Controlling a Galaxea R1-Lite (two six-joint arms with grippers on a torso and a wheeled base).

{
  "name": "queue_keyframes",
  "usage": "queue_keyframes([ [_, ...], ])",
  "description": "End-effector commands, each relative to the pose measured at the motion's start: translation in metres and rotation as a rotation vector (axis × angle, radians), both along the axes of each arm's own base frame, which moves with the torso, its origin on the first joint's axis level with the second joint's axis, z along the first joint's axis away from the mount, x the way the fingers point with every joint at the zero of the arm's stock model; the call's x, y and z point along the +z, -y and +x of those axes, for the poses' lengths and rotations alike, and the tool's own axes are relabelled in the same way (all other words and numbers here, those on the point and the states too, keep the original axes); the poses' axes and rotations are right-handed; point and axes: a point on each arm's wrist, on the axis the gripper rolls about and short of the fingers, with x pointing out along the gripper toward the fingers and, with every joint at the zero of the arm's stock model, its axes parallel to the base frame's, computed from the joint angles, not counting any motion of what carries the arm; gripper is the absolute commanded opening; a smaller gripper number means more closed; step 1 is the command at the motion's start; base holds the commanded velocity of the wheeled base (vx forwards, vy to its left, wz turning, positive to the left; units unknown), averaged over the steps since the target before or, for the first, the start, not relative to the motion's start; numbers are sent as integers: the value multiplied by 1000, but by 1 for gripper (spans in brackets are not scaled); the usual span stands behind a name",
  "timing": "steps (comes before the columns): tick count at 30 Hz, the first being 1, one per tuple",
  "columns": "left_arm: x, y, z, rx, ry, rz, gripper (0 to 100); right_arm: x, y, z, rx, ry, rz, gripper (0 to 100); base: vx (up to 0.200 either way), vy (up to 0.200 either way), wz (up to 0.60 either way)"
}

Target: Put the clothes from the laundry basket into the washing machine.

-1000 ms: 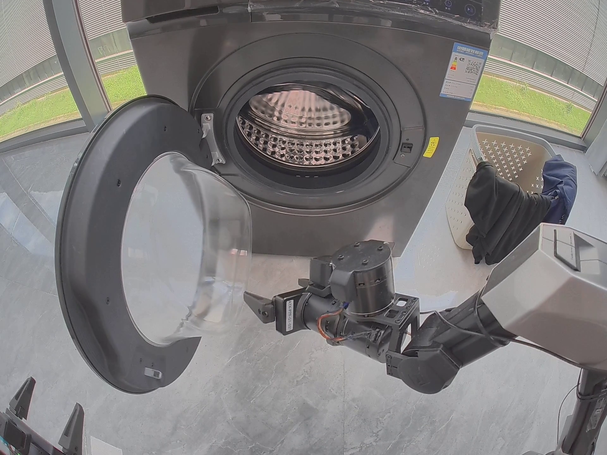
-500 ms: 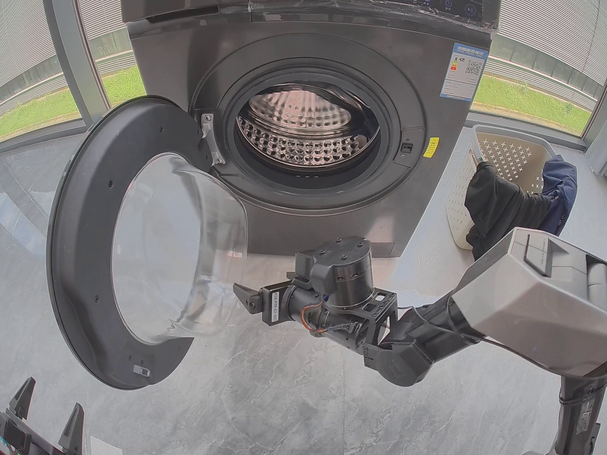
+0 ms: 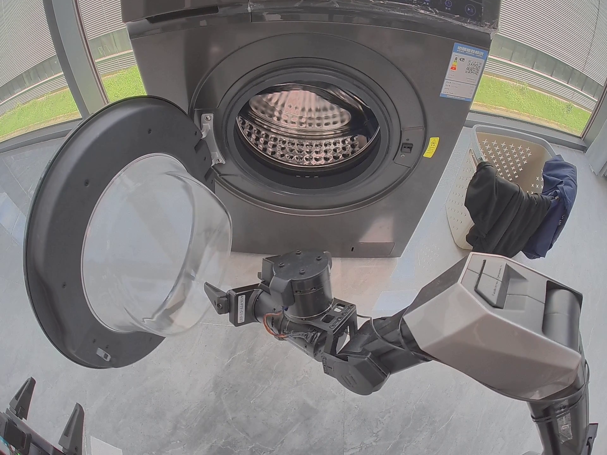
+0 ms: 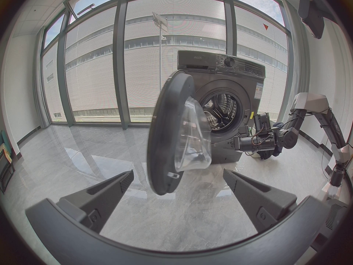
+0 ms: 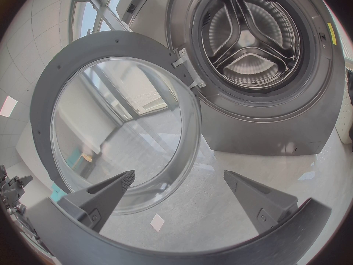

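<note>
The step in hand looks like preparation: getting the door (image 3: 60, 222) of the washing machine (image 3: 392, 96) swung out of the way. No clothes have gone in yet. The drum (image 3: 303, 127) is bare metal, and both garments sit in the laundry basket (image 3: 515, 153) on the floor to the robot's right of the machine. A black garment (image 3: 502, 213) hangs over the basket's near rim, with a blue garment (image 3: 559, 191) just beside it.

The right gripper (image 5: 177, 175) is low in front of the machine, with its fingers spread and nothing between them. In the head view one fingertip is right at the edge of the door's clear bulge (image 3: 152, 241) - whether it truly touches is hard to say. The left gripper (image 4: 177, 173) is also spread and holds nothing, low on the robot's left and well apart from the door.

Compared with 1 second ago, the door stands wider, its rim farther to the left, and the right gripper has travelled left along with it. That suggests the gripper is pushing the door. The basket and both garments lie as they did.

Next, as I judge it, the right arm needs to back away from the door and swing across to the basket - then come down over the black garment where it bunches at the rim and close on a good fold, since loose cloth slips easily.
</note>
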Motion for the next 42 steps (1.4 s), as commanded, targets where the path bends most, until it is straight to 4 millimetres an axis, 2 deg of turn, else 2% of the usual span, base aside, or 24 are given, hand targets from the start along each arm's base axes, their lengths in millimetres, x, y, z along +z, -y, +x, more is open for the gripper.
queue_keyframes([
  [1,-5,0,0,0,-1,-1,100,-8,-8,0,5,-3,3,100,0,0,0],
  [19,-5,0,0,0,-1,-1,100,-7,-3,6,-12,5,16,100,0,0,0],
  [22,-5,0,0,0,-3,-1,100,0,7,4,-20,7,4,100,0,0,0],
  [24,-5,0,0,0,-1,-1,100,17,18,3,-33,22,12,100,0,0,0],
  [28,-5,0,0,0,0,-1,100,49,60,-1,-83,50,0,100,0,0,0],
  [30,-5,0,0,0,-1,-1,100,56,78,-3,-102,47,-9,100,0,0,0],
  [31,-5,0,0,0,-1,-1,100,56,78,-3,-102,47,-9,100,0,0,0],
  [32,-5,0,0,0,0,-1,100,64,93,-9,-117,53,-9,100,0,0,0],
  [34,-5,0,0,0,-1,-1,100,73,105,-18,-120,74,-13,100,0,0,0],
  [39,-5,0,0,0,-1,-1,100,94,130,-43,-125,115,-14,100,0,0,0],
  [40,-5,0,0,0,-1,-1,100,94,130,-43,-125,115,-14,100,0,0,0],
  [42,-5,0,0,0,-1,-1,100,111,151,-62,-133,142,-10,100,0,0,0],
])
